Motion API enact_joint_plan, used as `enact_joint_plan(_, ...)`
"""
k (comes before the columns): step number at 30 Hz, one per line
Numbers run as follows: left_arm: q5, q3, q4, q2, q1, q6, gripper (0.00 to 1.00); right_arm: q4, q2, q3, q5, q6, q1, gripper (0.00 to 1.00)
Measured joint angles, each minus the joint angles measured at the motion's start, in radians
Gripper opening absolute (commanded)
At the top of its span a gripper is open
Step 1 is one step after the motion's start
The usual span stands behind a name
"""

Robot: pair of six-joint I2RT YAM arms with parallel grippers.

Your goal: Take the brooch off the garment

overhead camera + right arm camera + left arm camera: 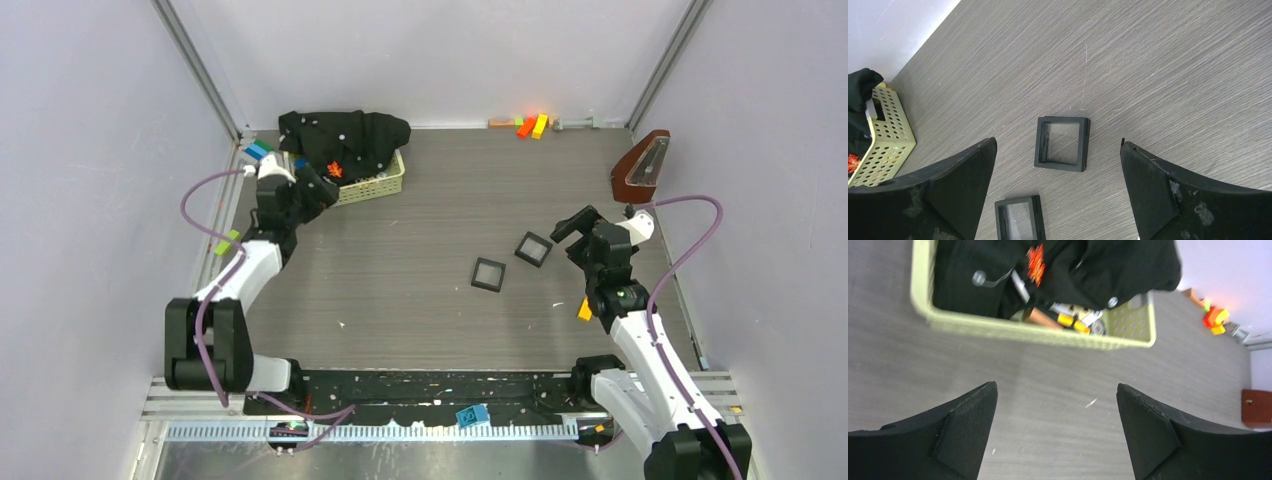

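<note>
The black garment [345,138] lies heaped over a pale yellow basket [378,188] at the back left. The tiny orange-red brooch [335,169] sits on the cloth; it also shows in the left wrist view [1036,262] on the garment [1098,270] inside the basket [1038,335]. My left gripper [318,192] is open and empty over bare table just in front of the basket, short of the brooch. My right gripper [572,230] is open and empty at the right, above two black square frames [1061,143].
Two black frames [533,248] [488,274] lie mid-table. Orange, yellow and green blocks [530,125] sit at the back wall, a brown wedge-shaped object [640,167] at the back right. A small orange piece [585,309] lies by the right arm. The basket holds other small items [1068,320].
</note>
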Motion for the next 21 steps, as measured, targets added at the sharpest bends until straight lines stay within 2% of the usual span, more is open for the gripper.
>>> enact_joint_plan(8,0.015,0.353,-0.035,0.319,-0.015,-0.012,0.84,0.043,-0.003,-0.043,-0.01,-0.014,0.0,1.0)
enact_joint_plan(16,-0.079,0.75,-0.189,0.637,-0.068,0.045,0.83,0.084,-0.052,-0.118,-0.014,-0.031,0.0,1.0)
enact_joint_plan(21,-0.106,0.909,-0.234,0.801,-0.072,0.046,0.8,0.11,-0.069,-0.137,-0.018,-0.039,0.0,1.0)
